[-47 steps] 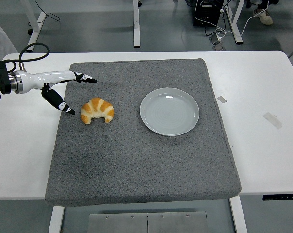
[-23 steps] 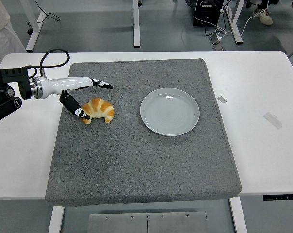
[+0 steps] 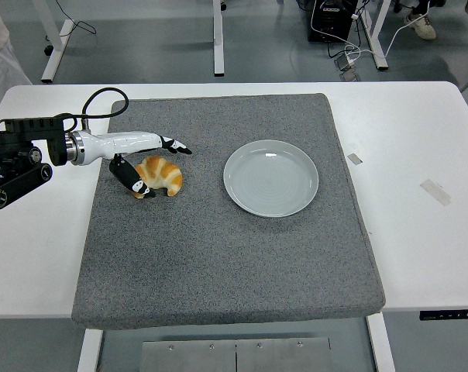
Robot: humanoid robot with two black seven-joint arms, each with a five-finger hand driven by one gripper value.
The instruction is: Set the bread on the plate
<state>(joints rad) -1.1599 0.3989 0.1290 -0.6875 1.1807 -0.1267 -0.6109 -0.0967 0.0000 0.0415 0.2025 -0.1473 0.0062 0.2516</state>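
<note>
A golden croissant (image 3: 160,175) lies on the left part of the grey mat (image 3: 226,256). An empty pale plate (image 3: 270,177) sits on the mat to its right. My left hand (image 3: 158,167) comes in from the left and straddles the croissant: the upper fingers (image 3: 172,145) reach past its far side, the thumb (image 3: 133,180) lies against its near left end. The fingers are spread around the bread and have not closed on it. The right arm is out of view.
The mat covers the middle of the white table (image 3: 420,232). Small bits of tape (image 3: 435,191) lie on the table at the right. A person's clothing (image 3: 0,46) shows at the top left corner.
My left arm has moved to the right along the mat. The hand, beside the croissant a second ago, now has its fingers either side of it. The croissant has not moved.
</note>
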